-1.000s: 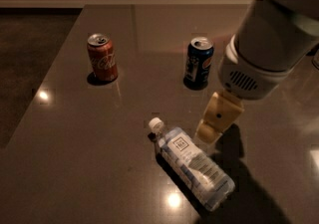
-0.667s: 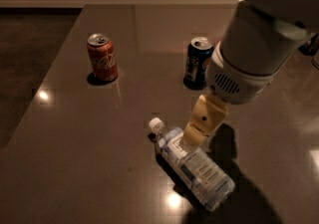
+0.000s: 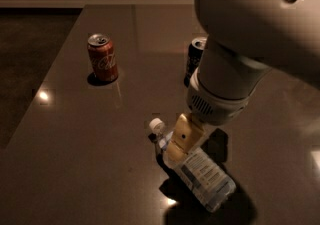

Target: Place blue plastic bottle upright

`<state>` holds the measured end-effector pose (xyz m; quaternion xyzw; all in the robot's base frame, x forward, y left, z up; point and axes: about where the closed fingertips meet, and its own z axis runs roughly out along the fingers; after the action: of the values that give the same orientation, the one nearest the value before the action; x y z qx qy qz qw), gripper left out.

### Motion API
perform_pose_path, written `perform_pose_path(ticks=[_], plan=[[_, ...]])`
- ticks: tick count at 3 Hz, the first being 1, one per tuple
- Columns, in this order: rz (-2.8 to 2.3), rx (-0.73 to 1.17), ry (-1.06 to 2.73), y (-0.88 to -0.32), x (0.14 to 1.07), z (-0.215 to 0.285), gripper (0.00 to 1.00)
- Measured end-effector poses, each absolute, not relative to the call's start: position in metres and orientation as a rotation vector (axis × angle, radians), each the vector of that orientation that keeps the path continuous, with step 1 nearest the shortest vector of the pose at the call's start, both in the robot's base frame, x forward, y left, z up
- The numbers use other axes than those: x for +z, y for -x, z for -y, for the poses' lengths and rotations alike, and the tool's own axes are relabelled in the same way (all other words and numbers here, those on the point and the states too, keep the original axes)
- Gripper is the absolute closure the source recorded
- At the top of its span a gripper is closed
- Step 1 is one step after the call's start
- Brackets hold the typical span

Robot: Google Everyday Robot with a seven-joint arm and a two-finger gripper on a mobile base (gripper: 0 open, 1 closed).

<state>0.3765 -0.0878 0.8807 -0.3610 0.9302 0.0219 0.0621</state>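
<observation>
Blue plastic bottle [image 3: 206, 180] lies flat, neck beneath the gripper [image 3: 176, 155]; its grip indiscernible.

The blue plastic bottle [image 3: 202, 175] lies on its side on the bench [image 3: 75, 144], cap pointing back-left. The pincer [image 3: 176, 153] hangs over its neck. A red can [image 3: 103, 57] and a dark can [image 3: 194, 58] stand behind.

Dim, warm light from overhead, w/ small glare spots on the glossy table [image 3: 70, 139] & dark shadow pooled beside the blue plastic bottle [image 3: 204, 175] and the gripper [image 3: 176, 153] at its neck.
</observation>
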Motion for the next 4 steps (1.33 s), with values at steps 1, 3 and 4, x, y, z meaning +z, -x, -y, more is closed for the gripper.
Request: perform_pose_path(ticks=[1,3,4], plan=[[-2.86,0.043,1.056,-0.376,0.858,0.086,0.0],[-2.938,-0.002,0.996,-0.377,0.83,0.081,0.18],[-2.93,-0.032,1.001,-0.375,0.83,0.078,0.42]])
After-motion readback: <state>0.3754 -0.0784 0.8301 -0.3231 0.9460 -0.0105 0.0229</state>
